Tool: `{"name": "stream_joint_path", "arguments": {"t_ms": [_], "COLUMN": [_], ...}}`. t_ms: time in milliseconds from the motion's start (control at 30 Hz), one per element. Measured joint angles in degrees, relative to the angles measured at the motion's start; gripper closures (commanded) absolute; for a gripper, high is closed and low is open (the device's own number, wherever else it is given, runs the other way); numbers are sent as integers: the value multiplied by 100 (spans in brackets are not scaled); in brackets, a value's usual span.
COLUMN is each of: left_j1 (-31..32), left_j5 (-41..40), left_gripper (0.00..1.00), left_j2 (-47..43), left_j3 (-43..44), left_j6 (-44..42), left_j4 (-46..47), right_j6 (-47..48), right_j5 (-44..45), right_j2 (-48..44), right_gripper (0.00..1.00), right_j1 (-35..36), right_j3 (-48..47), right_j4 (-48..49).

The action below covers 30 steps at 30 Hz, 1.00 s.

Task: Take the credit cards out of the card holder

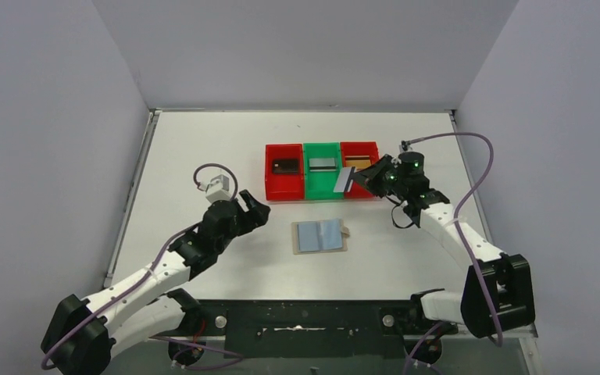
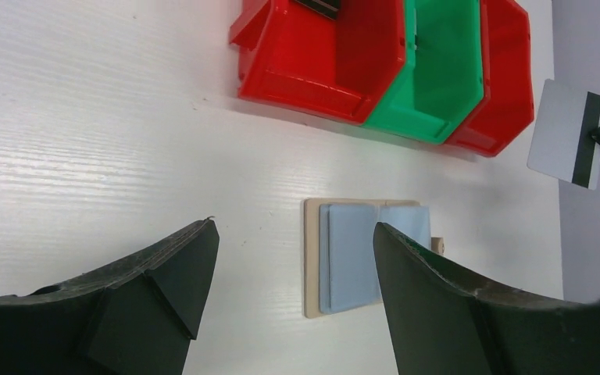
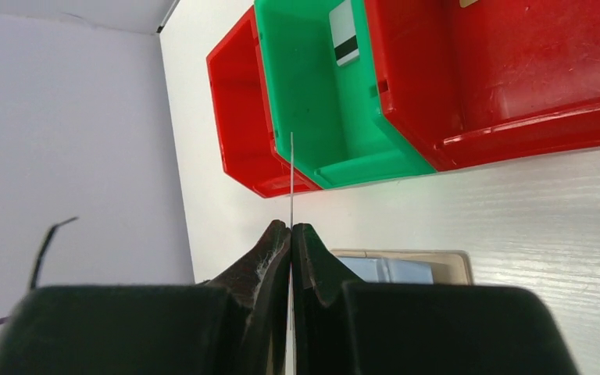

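Firmly the right hand [image 1: 362, 176] pinches a silver-grey card [image 1: 345, 180] near the bins [image 1: 285, 195]; the left hand [image 1: 255, 209] gapes empty.

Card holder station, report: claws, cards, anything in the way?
Left claw open, empty. Right claw shut on thin silver-grey card. Flat beige card holder lies open, blue lining up. Nothing blocking.

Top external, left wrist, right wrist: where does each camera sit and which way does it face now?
Top external: above and behind the bases, looking down on the table; left arm and right arm show, wallet between them, bins beyond.
Left wrist: on the left arm, looking past the open left fingers at the wallet, bins and held card.
Right wrist: on the right arm, looking along the shut right fingers, card edge-on, toward the bins.
Shared: both wrist views catch the wallet and the green bin.
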<state>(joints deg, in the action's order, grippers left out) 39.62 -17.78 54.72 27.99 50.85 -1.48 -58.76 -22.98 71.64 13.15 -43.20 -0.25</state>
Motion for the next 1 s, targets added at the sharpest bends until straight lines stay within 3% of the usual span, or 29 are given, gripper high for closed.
{"name": "stream_joint_path", "arguments": {"t_ms": [300, 633, 833, 1000], "left_j1": [-199, -262, -293, -334], "left_j5": [-118, -155, -181, -245], "left_gripper": [27, 27, 27, 27], "left_j2": [-407, -621, -758, -984], "left_j3": [-155, -201, -201, -203], "left_j6": [212, 254, 249, 256], "left_j4": [-385, -610, -732, -831], "right_j6": [125, 1335, 2688, 4439], "right_j5": [-127, 179, 686, 1246], "right_j2": [706, 1910, 2511, 2542], "right_gripper": [100, 100, 100, 100], "right_j1": [-74, -4, 442, 1294], "right_j3": [-1071, -2802, -3768, -3720], "right_j4": [-730, -1725, -2153, -1864]}}
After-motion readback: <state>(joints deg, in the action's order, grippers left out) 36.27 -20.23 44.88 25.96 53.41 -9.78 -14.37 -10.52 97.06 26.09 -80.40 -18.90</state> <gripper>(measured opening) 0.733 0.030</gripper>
